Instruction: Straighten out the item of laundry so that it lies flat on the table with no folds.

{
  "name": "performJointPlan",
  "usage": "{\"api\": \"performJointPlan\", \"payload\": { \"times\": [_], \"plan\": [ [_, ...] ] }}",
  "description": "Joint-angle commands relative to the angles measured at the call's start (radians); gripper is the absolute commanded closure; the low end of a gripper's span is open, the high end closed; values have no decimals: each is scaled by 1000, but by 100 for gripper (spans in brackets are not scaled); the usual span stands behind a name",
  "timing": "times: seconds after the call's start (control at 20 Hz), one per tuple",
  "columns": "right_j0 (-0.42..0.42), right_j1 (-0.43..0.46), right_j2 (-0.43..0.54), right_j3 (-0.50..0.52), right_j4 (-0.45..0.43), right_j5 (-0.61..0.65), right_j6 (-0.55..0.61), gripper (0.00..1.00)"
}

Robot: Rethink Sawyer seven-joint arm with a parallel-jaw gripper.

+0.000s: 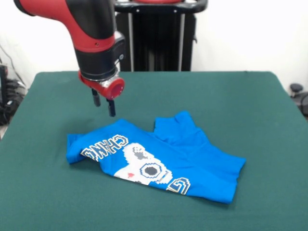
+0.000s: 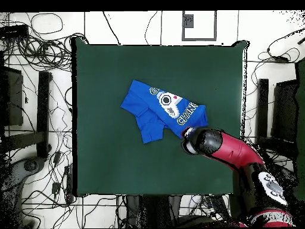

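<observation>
Two short dark fingers hang from the gripper, parted by a small gap and holding nothing. From across the table it hovers just above the T-shirt, over the edge nearest the lettering; I'd say it's clear of the cloth, though from this angle the gap is hard to judge. The red and black arm comes down to it from the upper left, ending in a red ring around the wrist.

The blue shirt lies a little off the middle of the green table, crumpled and folded over on itself. Its printed side faces up along one part: white and yellow outlined letters run along the end by the gripper, then a white pixel figure with a dark round eye and a small red spot. Behind the print a plain blue flap, a sleeve perhaps, sticks up and back with a notch in it, and another plain blue fold trails off to the far side, ending in a doubled edge.

From above, the T-shirt sits slantwise on the table, well inside every edge, with the gripper at its lettered corner. Cables and stands crowd the floor all round the table.
</observation>
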Motion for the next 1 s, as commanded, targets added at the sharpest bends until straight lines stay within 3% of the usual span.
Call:
{"api": "performJointPlan", "payload": {
  "times": [0.05,1.0],
  "plan": [
    [41,58,115,25,-4,-22,35,0],
    [57,54,116,-21,11,30,33,0]
  ]
}}
